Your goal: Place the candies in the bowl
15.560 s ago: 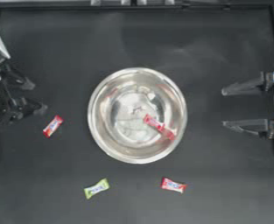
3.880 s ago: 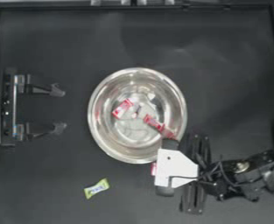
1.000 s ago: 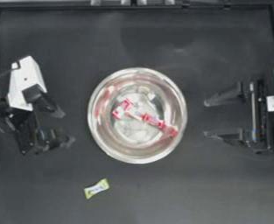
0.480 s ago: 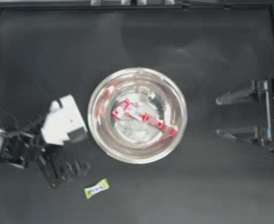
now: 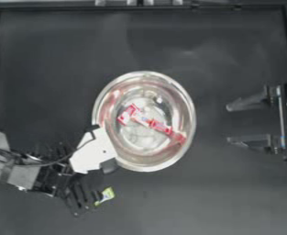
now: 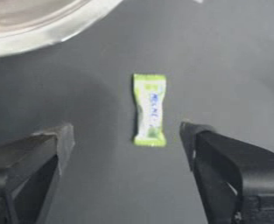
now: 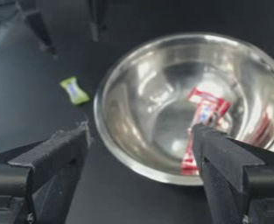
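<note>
**Yellow-green candy on worktop, left end effector spread over it**

Dark matte worktop [image 5: 59, 69]. Polished steel bowl [image 5: 185, 103] at centre, round, wide-rimmed, mirror-bright inside. Red wrapped candies [image 5: 146, 122] lying in the bowl base, crinkled film, long axes running diagonally in the top view. Left end effector [image 5: 95, 200] low beside the bowl's near-left rim, jaws wide apart, gripping nothing. Right end effector [image 5: 237, 123] parked at the right edge, jaws spread, empty. Yellow-green candy [image 6: 149, 115] flat on the worktop between the left jaws, touching neither; slim rectangular wrapper with crimped ends, long axis parallel to the jaws.
</note>
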Available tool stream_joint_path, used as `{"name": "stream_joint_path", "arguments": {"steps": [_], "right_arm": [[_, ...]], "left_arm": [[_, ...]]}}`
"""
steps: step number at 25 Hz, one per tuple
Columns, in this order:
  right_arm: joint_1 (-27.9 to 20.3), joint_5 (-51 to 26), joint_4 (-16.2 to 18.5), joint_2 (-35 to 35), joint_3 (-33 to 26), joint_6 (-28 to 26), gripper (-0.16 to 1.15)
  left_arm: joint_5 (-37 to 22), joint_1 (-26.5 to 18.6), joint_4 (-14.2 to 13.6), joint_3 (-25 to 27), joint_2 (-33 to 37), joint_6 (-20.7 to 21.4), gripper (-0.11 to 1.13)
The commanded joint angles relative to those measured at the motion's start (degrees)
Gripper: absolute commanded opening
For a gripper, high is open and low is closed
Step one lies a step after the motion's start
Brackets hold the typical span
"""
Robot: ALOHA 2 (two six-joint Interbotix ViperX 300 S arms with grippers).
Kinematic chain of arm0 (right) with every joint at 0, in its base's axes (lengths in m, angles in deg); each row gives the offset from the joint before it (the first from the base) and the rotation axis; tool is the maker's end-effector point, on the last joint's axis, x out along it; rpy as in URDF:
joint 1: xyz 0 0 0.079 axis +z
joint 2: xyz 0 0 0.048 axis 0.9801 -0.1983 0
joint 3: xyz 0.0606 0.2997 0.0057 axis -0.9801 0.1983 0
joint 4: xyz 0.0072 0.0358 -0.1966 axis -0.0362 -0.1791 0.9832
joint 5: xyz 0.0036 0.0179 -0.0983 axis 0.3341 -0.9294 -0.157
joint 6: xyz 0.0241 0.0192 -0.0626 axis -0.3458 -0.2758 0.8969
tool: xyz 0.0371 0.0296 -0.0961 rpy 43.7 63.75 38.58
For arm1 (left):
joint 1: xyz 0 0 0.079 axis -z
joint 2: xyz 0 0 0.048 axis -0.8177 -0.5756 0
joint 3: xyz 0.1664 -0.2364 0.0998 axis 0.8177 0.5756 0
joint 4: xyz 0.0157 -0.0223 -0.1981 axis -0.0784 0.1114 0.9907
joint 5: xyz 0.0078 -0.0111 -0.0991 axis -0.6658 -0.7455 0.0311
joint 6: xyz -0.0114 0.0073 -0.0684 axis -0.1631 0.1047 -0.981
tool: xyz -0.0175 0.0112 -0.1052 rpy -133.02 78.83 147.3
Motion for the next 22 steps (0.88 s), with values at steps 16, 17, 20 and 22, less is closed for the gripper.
{"name": "stream_joint_path", "arguments": {"steps": [16, 17, 20, 22], "right_arm": [[0.1, 2.7, -0.4, -0.4, -0.1, -0.3, 0.98], [0.0, 2.7, -0.5, -0.4, -0.1, -0.3, 0.98], [0.1, 2.7, -0.6, -0.4, -0.1, -0.3, 0.98], [0.0, 2.9, -0.7, -0.4, -0.1, -0.3, 0.98]], "left_arm": [[-0.1, 3.2, 0.4, -5.2, -9.1, -3.5, 1.02], [-0.1, 3.3, 0.4, -5.4, -9.6, -3.5, 1.02], [-0.4, 3.2, 0.1, -5.7, -11.0, -3.3, 1.02], [-0.5, 3.3, 0.0, -5.7, -11.7, -3.2, 1.02]]}}
